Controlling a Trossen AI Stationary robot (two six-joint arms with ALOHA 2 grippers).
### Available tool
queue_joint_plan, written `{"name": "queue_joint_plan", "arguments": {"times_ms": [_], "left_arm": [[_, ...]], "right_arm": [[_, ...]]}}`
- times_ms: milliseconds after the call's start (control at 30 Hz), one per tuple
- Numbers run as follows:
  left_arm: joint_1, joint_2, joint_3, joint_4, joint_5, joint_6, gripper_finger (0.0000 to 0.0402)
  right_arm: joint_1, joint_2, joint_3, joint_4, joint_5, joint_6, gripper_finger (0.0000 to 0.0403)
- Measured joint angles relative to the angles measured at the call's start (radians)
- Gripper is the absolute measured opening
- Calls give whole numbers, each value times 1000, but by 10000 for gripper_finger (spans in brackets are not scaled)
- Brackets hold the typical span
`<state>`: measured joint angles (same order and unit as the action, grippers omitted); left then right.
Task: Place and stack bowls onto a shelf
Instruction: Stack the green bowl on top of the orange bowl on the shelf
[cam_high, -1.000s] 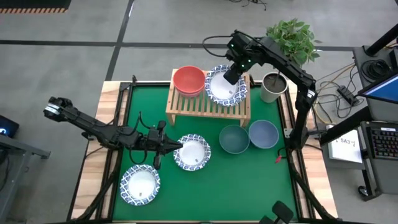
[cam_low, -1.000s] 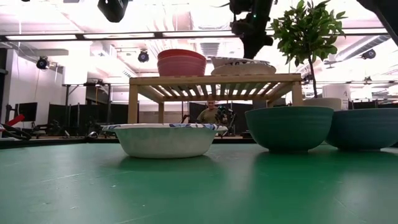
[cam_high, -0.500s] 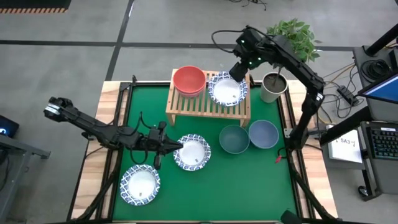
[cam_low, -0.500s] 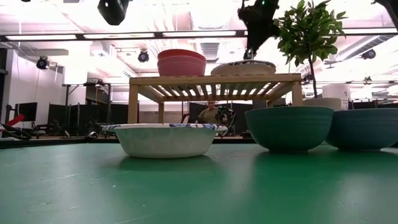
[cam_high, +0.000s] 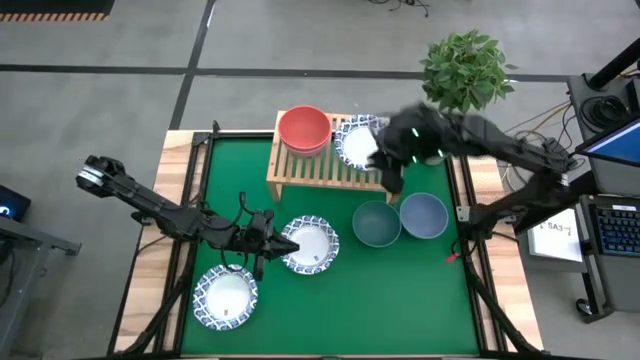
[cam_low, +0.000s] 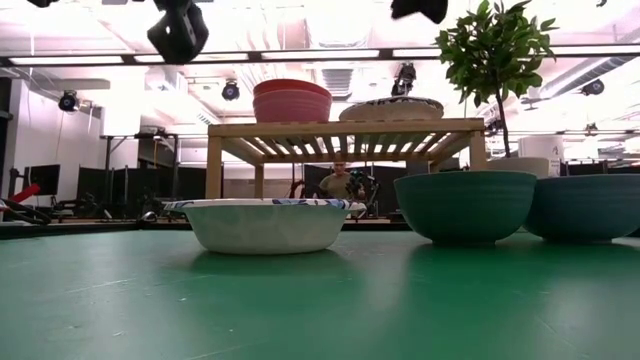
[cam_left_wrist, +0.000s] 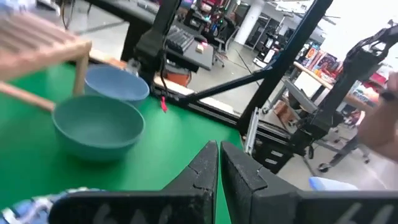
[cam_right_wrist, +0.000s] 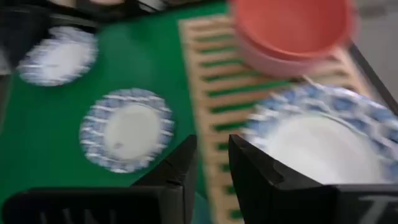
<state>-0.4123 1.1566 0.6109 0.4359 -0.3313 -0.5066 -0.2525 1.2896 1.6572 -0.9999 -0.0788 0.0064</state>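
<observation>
On the light-wood shelf (cam_high: 334, 166) the red bowl (cam_high: 303, 127) sits nested in the pink bowl (cam_low: 291, 105), with a white blue-rimmed bowl (cam_high: 358, 144) beside them. The teal bowl (cam_high: 376, 223) and blue bowl (cam_high: 424, 215) stand on the mat in front of the shelf. Two more white bowls rest on the mat, one in the middle (cam_high: 311, 244) and one near the left corner (cam_high: 226, 296). My left gripper (cam_high: 281, 243) is shut and hangs at the middle white bowl's left rim. My right gripper (cam_right_wrist: 213, 163), open and empty, is blurred above the shelf's near right corner.
A potted plant (cam_high: 464, 70) stands on the table's far right corner. The green mat (cam_high: 340, 310) shows bare along the near edge. Under the shelf's slats (cam_low: 340, 150) there is open room. A person (cam_low: 336, 184) sits in the room beyond.
My right gripper has risen off the white bowl on the shelf, leaving it there, and swung fast toward the table's near edge, over the shelf's near right corner. My left gripper has sunk a little beside the middle white bowl.
</observation>
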Motion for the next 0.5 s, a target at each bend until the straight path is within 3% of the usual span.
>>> {"name": "queue_joint_plan", "arguments": {"times_ms": [233, 500], "left_arm": [[-1, 90, 77, -63, 0, -83, 1], [-3, 196, 296, -510, 0, -143, 1]], "right_arm": [[235, -230, -389, 354, 48, 36, 57], [404, -405, -746, 629, 61, 48, 53]]}}
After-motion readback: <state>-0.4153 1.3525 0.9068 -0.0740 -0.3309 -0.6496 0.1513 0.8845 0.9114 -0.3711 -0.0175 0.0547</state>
